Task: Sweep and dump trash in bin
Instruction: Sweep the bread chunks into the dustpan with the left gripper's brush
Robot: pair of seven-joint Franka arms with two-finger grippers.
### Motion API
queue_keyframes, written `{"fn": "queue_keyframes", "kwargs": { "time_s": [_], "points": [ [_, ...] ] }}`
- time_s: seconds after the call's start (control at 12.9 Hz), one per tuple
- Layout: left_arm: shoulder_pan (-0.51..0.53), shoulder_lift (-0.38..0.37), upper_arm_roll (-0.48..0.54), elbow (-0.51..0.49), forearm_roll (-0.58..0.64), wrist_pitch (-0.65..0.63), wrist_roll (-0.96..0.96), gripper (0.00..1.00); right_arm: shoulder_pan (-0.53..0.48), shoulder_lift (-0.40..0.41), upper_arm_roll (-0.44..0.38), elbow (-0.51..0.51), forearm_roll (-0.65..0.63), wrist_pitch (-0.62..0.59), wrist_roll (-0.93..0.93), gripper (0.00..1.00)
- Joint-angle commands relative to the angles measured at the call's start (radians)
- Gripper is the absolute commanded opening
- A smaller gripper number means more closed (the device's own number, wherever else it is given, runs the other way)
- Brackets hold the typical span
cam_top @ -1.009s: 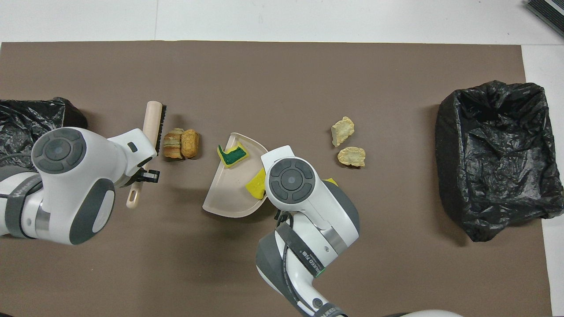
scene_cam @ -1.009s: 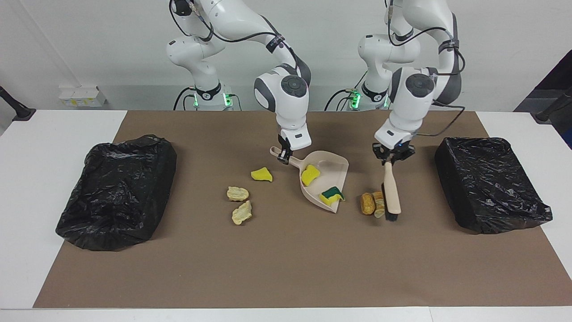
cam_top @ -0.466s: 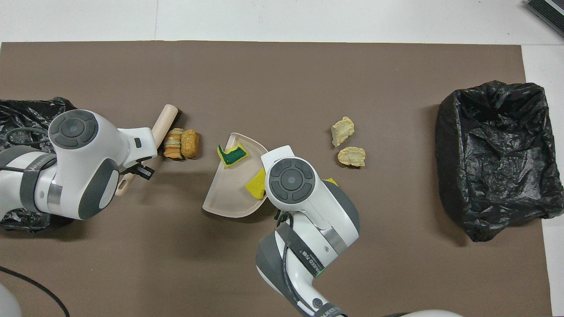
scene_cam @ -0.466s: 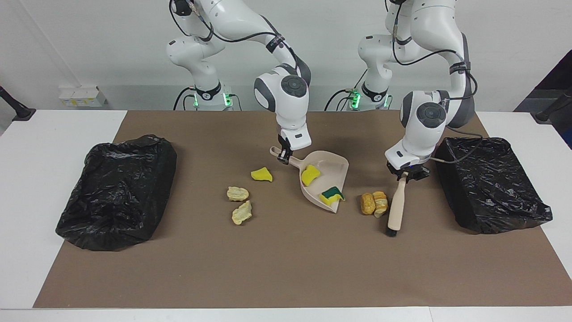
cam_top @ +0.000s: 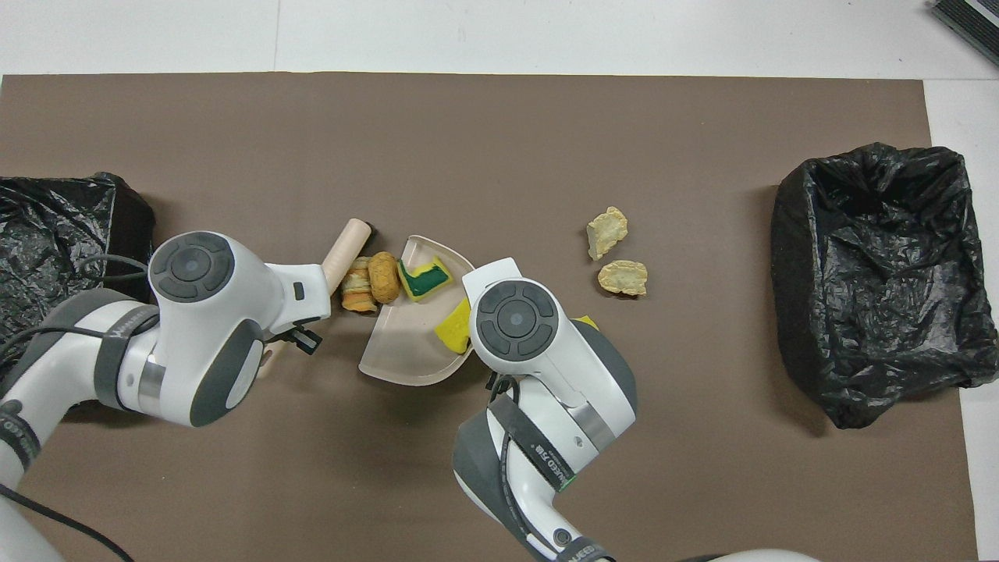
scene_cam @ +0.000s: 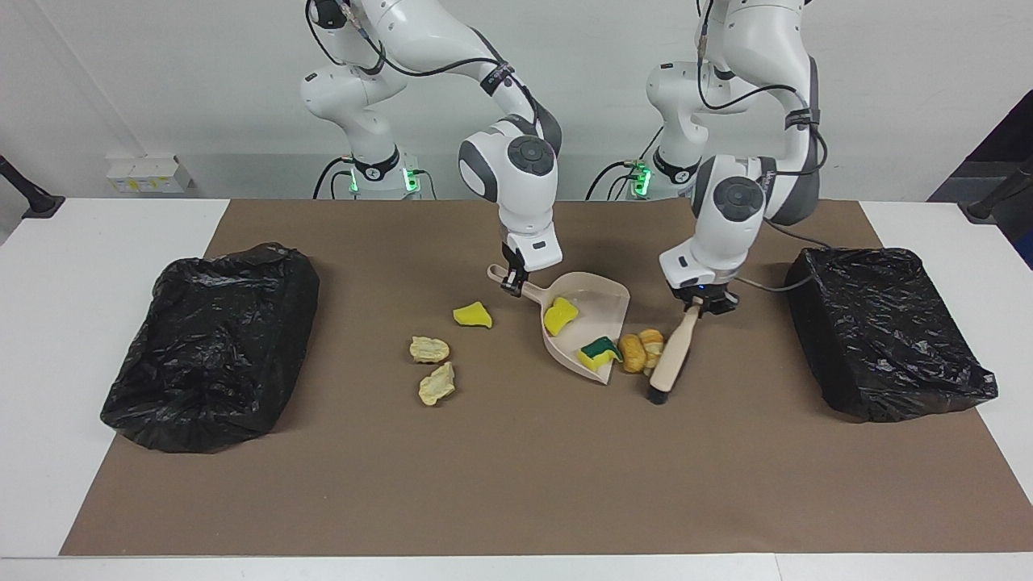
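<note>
While the left gripper [scene_cam: 700, 303] is clenching the brush [scene_cam: 671, 355] handle in the facing view, two orange chunks [scene_cam: 641, 350] are lying at the dustpan [scene_cam: 589, 316] mouth, touching the brush. The right gripper [scene_cam: 513, 284] is grasping the dustpan handle.

Seen from overhead, two sponge bits [cam_top: 426, 279] are lying inside the dustpan [cam_top: 406, 351], and two tan chunks [cam_top: 615, 254] are lying apart, toward the right arm's bin [cam_top: 882, 281].

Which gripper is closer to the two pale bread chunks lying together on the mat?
Right. The right gripper grips the dustpan handle beside the pale bread chunks; the left gripper holds the brush past the dustpan.

Lettering shows on the right arm's dark band.
</note>
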State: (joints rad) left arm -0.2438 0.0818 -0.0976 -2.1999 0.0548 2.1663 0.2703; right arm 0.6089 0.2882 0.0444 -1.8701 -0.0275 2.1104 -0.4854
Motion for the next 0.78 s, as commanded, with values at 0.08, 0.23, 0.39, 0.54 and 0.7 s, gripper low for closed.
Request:
{"fn": "queue_keyframes", "kwargs": {
  "time_s": [0.08,0.23,0.39,0.54,0.7],
  "points": [
    [-0.153,-0.063,0.009,-0.06,-0.081,-0.045,-0.036,0.0,-0.003,-0.007,0.002,-0.012,-0.003,0.017,0.028,0.0],
    [-0.164,-0.053,0.01,-0.025,-0.111,-0.065,-0.048,0.0,-0.003,-0.007,0.002,-0.011,-0.003,0.016,0.028,0.0],
    [-0.146,-0.051,0.018,0.04,-0.138,-0.168,-0.059,0.0,-0.003,-0.007,0.002,-0.012,-0.003,0.016,0.028,0.0],
    [-0.109,-0.069,0.019,0.057,-0.136,-0.229,-0.084,0.0,-0.003,-0.007,0.002,-0.012,-0.003,0.017,0.027,0.0],
    [-0.103,-0.085,0.021,0.055,-0.136,-0.238,-0.182,0.0,-0.003,-0.006,0.002,-0.012,-0.003,0.017,0.027,0.0]
  ]
}}
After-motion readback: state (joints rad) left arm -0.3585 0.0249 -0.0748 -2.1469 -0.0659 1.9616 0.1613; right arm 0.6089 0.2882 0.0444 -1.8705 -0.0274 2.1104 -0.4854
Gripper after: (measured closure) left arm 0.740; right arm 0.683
